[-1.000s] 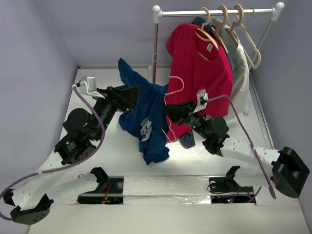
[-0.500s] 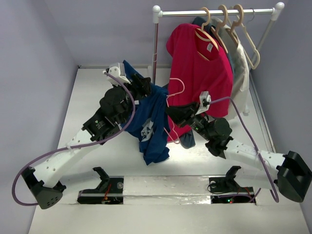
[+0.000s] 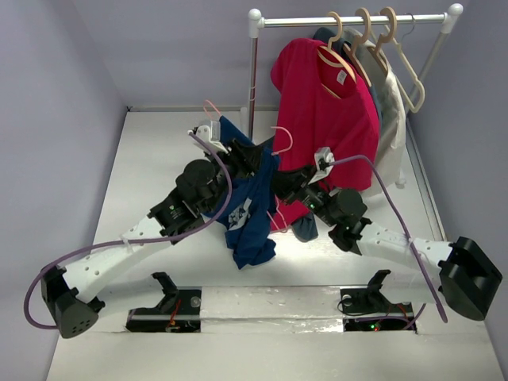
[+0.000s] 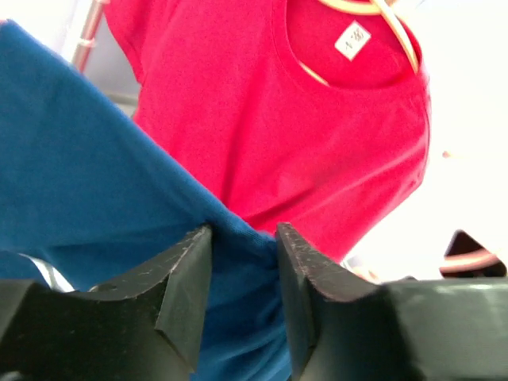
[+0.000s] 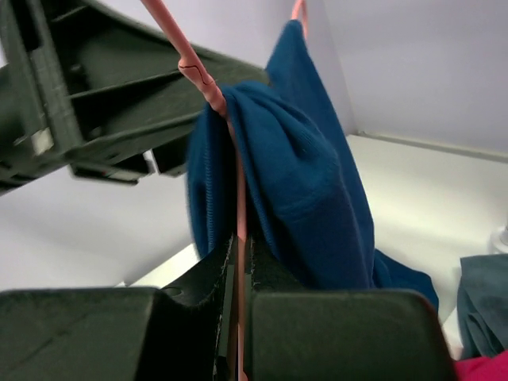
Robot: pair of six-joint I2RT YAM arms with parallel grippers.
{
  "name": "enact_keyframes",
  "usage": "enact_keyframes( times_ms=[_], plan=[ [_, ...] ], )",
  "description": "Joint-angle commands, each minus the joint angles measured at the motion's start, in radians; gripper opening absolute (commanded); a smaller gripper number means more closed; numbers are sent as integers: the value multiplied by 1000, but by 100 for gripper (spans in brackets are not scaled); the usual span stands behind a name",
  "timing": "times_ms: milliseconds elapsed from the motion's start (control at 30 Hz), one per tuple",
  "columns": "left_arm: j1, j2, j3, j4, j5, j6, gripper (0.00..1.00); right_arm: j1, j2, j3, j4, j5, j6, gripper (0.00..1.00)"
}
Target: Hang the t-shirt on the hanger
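Two pincers are standing close together above the worktop, in front of the red shirt. The right pincer is clamping fully shut on the hanger, whose thin wire is running straight up out of the jaws. The t-shirt is hanging bunched over that wire, trailing down on the left arm's side. The left pincer, just beside the wire, is standing partly closed with a t-shirt fold filling the gap, both pads touching cloth. Judgement: the left arm is lying nearer the cloth, so the next pull is likely running along the wire.
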Motion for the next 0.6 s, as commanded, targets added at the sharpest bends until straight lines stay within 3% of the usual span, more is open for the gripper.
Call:
enact_keyframes(
  times_ms=[0,133,167,267,433,567],
  plan=[
    [-37,-50,-47,57,81,-62,38,5,5,82,95,42,-33,0],
    [-50,-99,-55,17,77,-58,52,5,22,99,105,92,-44,0],
    [-50,-113,-47,5,54,-47,60,5,21,95,108,100,-44,0],
    [-50,-171,3,-28,-47,2,68,5,11,72,112,106,-36,0],
    [-50,-164,95,-77,-116,57,70,5,1,52,106,99,-24,0],
    [59,-122,134,-92,-104,70,69,5,-24,30,103,76,-10,0]
  ],
)
